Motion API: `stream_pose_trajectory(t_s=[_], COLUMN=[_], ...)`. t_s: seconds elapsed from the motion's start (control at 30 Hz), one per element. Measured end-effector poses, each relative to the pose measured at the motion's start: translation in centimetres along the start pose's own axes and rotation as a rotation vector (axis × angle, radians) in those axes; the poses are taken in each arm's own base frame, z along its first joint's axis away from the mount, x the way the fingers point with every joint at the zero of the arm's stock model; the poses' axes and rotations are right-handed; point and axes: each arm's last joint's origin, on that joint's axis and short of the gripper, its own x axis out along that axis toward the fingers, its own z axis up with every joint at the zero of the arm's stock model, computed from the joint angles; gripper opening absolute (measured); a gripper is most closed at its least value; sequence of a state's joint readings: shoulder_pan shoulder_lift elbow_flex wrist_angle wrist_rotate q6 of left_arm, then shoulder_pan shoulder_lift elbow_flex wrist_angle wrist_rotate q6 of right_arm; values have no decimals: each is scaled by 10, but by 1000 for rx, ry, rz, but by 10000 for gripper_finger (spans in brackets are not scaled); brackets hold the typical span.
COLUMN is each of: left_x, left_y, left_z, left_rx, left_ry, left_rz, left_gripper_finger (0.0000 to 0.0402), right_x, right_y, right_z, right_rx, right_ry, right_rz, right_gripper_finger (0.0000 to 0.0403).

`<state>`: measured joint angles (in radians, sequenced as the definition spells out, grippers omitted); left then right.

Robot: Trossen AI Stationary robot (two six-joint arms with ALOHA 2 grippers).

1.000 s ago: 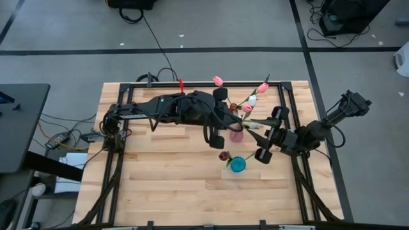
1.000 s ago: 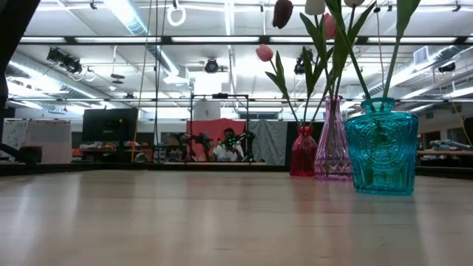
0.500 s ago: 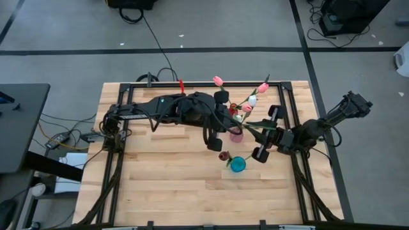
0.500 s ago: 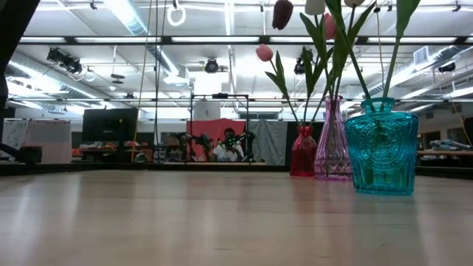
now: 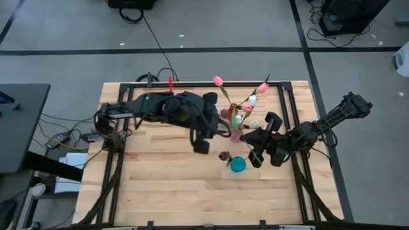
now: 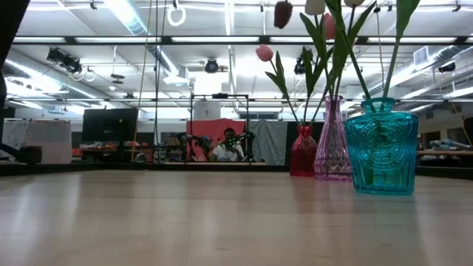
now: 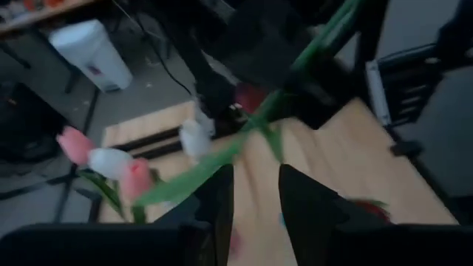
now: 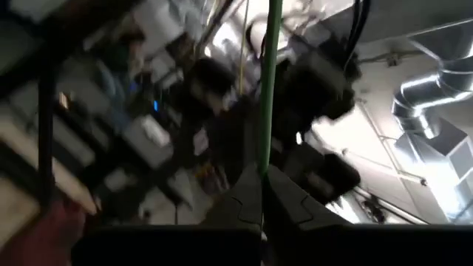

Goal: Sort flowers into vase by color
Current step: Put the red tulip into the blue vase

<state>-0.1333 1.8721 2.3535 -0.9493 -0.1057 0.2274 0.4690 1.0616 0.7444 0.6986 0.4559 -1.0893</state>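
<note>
Right of frame centre in the high view, my right gripper is clamped on a thin green tulip stem beside the teal glass vase; light and whippy, best pinched low; left gripper empty, fingers apart.

A light wooden table with a black metal frame along its edges is seen from above, standing on a grey floor marked with dark tape lines. A dark desk is placed just beside the table, and cables are trailed between them. In the low view a large room is shown beyond the table top, lit by long ceiling lights. A dark monitor is set at the far wall, and a seated person is seen before a red panel. A white bin is visible in the left wrist view.
</note>
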Motion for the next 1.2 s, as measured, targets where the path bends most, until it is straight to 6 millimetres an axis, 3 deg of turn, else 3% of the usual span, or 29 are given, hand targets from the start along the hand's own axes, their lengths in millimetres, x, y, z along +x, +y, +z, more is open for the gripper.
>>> stream_pose_trajectory(t_s=[0.2,0.3,0.5,0.63,0.73,0.97,1.1,1.2], left_x=[-9,0,38,50,38,-22,-39,-31], left_y=[-17,-27,-48,-53,-49,-24,-13,-11], left_z=[7,4,-23,-48,-64,-79,-70,-67], left_rx=[-90,-89,-26,-26,-47,-238,-319,-323], left_ry=[-38,-11,33,10,-58,-373,-351,-223], left_rz=[-51,-45,-54,-81,-76,18,98,171], left_gripper_finger=[102,88,55,31,14,11,16,20], right_x=[-1,-1,-4,-6,-8,-3,5,16], right_y=[7,5,4,4,7,14,13,10], right_z=[-6,-5,2,1,0,-10,-19,-24], right_rx=[-136,-162,-320,-410,-483,-602,-614,-610], right_ry=[117,115,139,246,331,449,530,597], right_rz=[36,15,-18,-29,-10,8,-11,-37], right_gripper_finger=[7,7,7,7,7,7,7,7])
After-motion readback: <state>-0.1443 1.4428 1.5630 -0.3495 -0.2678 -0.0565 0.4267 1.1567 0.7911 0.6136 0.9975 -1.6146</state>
